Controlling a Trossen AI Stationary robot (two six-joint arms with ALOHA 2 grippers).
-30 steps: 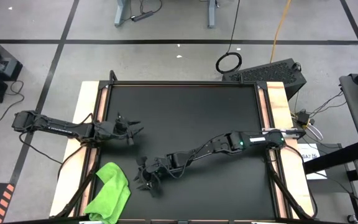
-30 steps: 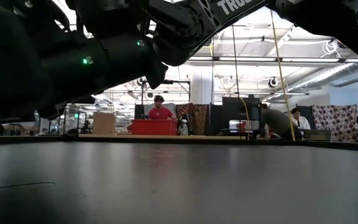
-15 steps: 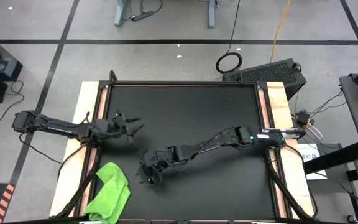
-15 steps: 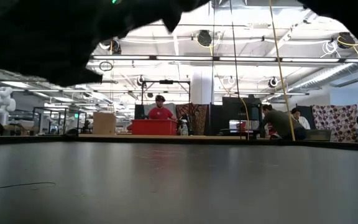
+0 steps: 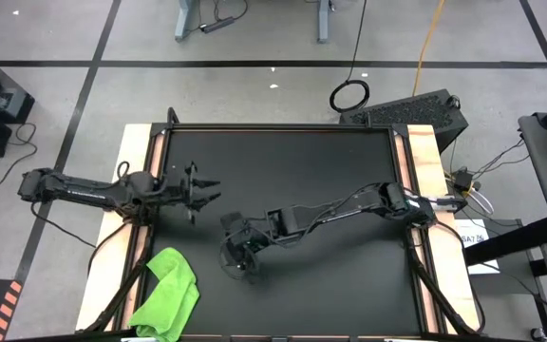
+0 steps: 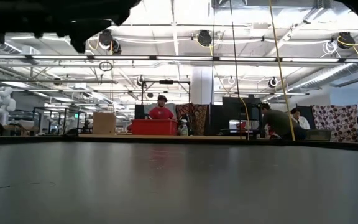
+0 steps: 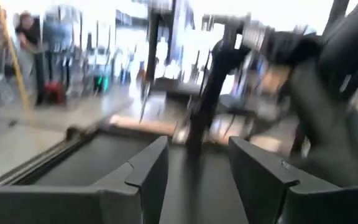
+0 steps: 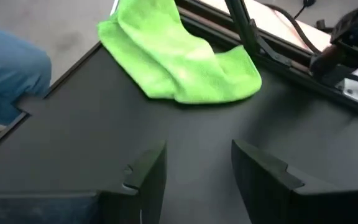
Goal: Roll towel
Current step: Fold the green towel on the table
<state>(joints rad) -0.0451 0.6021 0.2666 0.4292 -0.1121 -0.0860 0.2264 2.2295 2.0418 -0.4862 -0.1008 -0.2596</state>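
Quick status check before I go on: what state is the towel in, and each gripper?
towel: crumpled in a loose heap at the table's near-left corner, unrolled, not held.
left gripper: open, empty, over the table's left side.
right gripper: open, empty, near the towel, not touching it.

My fingers (image 8: 263, 171) look like dark matt plastic, hard-edged and smooth. Ahead of them the towel (image 8: 179, 59) is soft, fuzzy lime-green cloth, crumpled in folds. The table (image 5: 283, 180) is matt black with a faint sheen; its side rails (image 5: 424, 152) look like pale bare wood.
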